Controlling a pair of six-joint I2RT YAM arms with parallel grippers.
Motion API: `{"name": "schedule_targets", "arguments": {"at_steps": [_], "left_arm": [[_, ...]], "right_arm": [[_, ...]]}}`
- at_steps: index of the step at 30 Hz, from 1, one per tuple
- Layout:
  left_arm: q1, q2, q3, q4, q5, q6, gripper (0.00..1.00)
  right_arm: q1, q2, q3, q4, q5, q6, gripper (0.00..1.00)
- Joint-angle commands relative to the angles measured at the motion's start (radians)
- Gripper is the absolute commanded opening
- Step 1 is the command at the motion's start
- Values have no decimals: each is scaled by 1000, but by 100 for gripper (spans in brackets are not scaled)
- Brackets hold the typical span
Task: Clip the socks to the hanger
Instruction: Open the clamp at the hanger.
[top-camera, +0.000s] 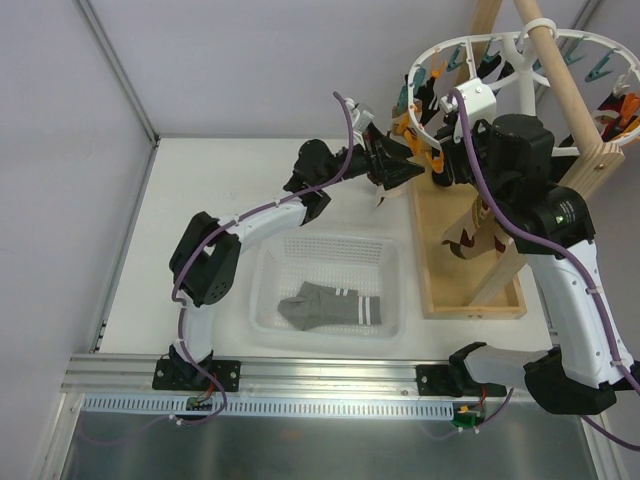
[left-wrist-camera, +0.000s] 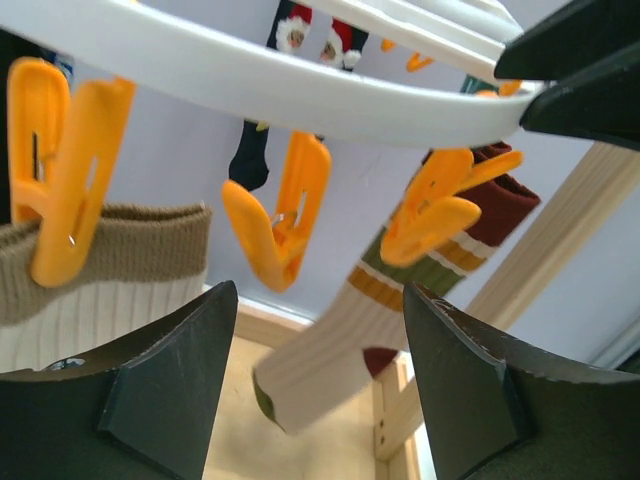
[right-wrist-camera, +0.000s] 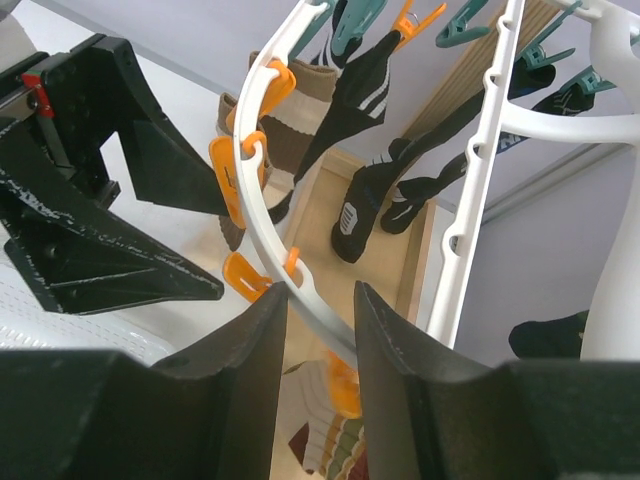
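Note:
Two grey socks (top-camera: 330, 305) with white stripes lie in the white basket (top-camera: 262, 290). The hanger's white ring (top-camera: 418, 65) hangs at the back right with orange and teal clips. My right gripper (right-wrist-camera: 320, 300) is shut on the ring's rim (right-wrist-camera: 247, 185), which runs between its fingers. My left gripper (top-camera: 395, 170) is raised to the ring's left side, just below the rim (left-wrist-camera: 250, 80). It stands open (left-wrist-camera: 318, 290) with nothing between its fingers. An empty orange clip (left-wrist-camera: 280, 225) hangs straight ahead of it.
A wooden pole frame (top-camera: 560, 100) on a wooden tray base (top-camera: 470, 290) carries the hanger. Other socks hang from clips: beige ribbed (left-wrist-camera: 100, 250), striped cream (left-wrist-camera: 350, 330), black (right-wrist-camera: 365, 80). The left gripper's black fingers (right-wrist-camera: 100, 230) are close to the ring.

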Motion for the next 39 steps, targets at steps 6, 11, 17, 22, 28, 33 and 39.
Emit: {"name": "schedule_targets", "arguments": {"at_steps": [6,11,17,22,28,33,39], "left_arm": [[-9,69,141,140,-57,-16,65],[-9,97,181,157,-52,-27,57],[-11,115,169,216,-11,-54,59],[-12,143,184,247,2,-80,61],[-15,147,169,273,2,-88,61],[-25,150,172,282,-9,-84,49],[-28,143,154,282,-31,-83,24]], "right_arm": [[-4,-35,16,36,-3,19,35],[-4,-46,15,36,-4,21,35],[-2,-49,15,36,0,15,35],[-2,-52,-1,38,0,13,35],[-4,-55,3,44,2,10,34],[-4,-54,1,41,5,7,34],[-4,-58,-1,45,17,10,34]]}}
